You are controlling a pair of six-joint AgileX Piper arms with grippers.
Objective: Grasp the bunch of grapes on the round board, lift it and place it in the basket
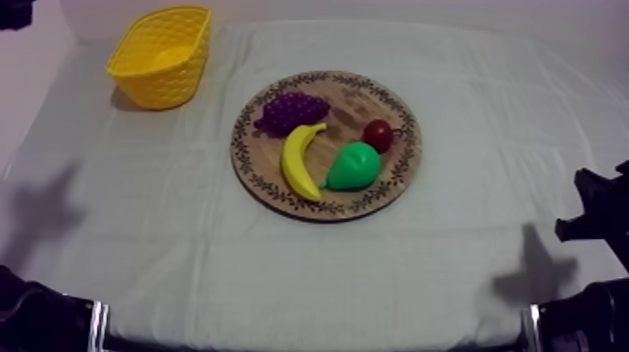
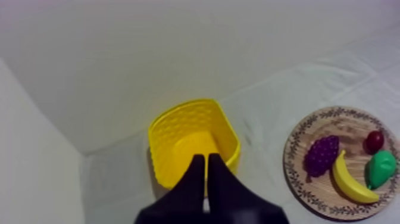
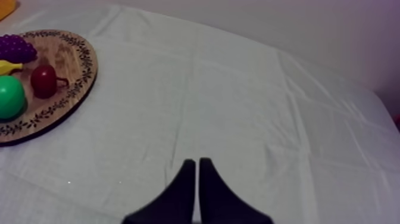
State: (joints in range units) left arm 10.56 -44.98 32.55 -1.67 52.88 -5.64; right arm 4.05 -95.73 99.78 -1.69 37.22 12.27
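Nothing under way yet: the purple plastic bunch of grapes [image 1: 292, 110] is lying on the far left part of the round wooden board with the patterned rim [image 1: 404, 173], the side that faces the woven yellow plastic basket [image 1: 173, 84]. The basket sits at the far left of the grey-white cloth [image 1: 140, 234], well apart from the board, with nothing in it.

The curved yellow toy banana [image 1: 298, 159] has its tip right up by the grapes, and I can't tell if they touch. The green pear [image 1: 354, 167] is near right of the banana, and the small red fruit [image 1: 378, 134] is just beyond the pear.

The left gripper [image 2: 206, 156] has its black fingers pressed together into a narrow wedge, holding nothing, aimed at the basket's near wall. The right gripper [image 3: 197, 159] is the same, fingers together and empty, over bare cloth well to the right of the board.

My read: the left arm has the shorter trip, since both grapes and basket lie on its side. It will need to spread its fingers first, then come down clear of that banana tip
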